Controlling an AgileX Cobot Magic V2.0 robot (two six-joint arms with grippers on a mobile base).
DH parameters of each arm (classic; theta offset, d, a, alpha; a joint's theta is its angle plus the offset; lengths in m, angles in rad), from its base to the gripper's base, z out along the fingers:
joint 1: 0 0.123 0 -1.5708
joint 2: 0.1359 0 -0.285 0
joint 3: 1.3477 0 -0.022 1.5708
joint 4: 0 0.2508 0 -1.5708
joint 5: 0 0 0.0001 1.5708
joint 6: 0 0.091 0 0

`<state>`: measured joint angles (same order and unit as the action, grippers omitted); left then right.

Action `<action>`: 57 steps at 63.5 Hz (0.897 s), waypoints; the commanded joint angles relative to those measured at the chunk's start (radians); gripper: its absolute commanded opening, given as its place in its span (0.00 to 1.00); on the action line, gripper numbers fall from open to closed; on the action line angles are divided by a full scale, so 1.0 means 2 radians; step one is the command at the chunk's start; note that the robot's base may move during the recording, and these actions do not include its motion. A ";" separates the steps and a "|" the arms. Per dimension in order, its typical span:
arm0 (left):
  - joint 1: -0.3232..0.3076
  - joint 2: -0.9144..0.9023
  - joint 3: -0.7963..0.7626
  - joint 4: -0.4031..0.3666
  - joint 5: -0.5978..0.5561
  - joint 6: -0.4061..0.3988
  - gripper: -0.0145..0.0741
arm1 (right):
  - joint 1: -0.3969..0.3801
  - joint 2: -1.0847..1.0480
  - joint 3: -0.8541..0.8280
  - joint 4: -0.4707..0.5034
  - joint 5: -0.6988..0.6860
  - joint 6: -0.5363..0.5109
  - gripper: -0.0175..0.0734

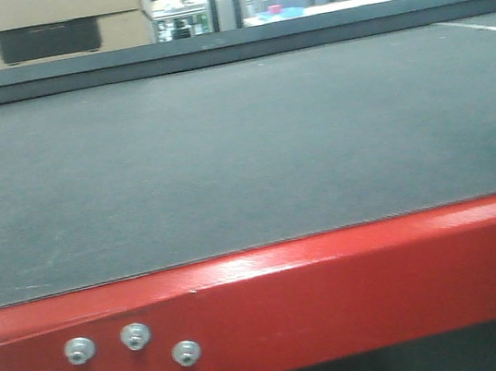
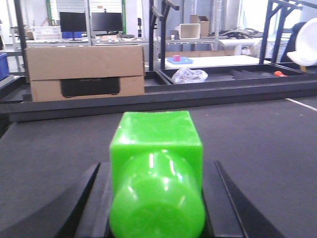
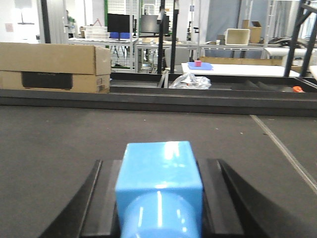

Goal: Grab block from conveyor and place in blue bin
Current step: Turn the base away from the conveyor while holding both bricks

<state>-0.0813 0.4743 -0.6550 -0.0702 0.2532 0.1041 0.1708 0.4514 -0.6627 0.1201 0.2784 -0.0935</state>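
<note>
The conveyor [image 1: 224, 152] is a wide dark grey belt with a dark rail along its far edge, and no block lies on it in the front view. In the left wrist view my left gripper [image 2: 156, 164] is low over the belt [image 2: 262, 144], shut on a glossy green block [image 2: 154, 131] with a round peg facing the camera. In the right wrist view my right gripper [image 3: 159, 162] is shut on a light blue block [image 3: 158, 166] of the same shape, over the belt [image 3: 54, 144]. I can see part of the blue bin. Neither arm shows in the front view.
A red metal frame [image 1: 357, 290] with bolts runs along the belt's near edge. Beyond the far rail stand a cardboard box [image 2: 84, 72], a crumpled plastic bag [image 2: 189, 75] in a black trough, and a white table with a flat blue tray [image 2: 179, 60].
</note>
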 commanded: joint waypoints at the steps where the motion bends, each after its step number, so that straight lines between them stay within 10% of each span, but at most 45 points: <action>1: -0.003 -0.002 0.001 -0.003 -0.009 0.000 0.04 | 0.001 -0.002 0.000 -0.002 -0.005 -0.003 0.01; 57: -0.003 -0.002 0.001 -0.003 -0.009 0.000 0.04 | 0.001 -0.002 0.000 -0.002 -0.005 -0.003 0.01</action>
<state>-0.0813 0.4743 -0.6550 -0.0702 0.2532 0.1045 0.1708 0.4514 -0.6627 0.1201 0.2784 -0.0935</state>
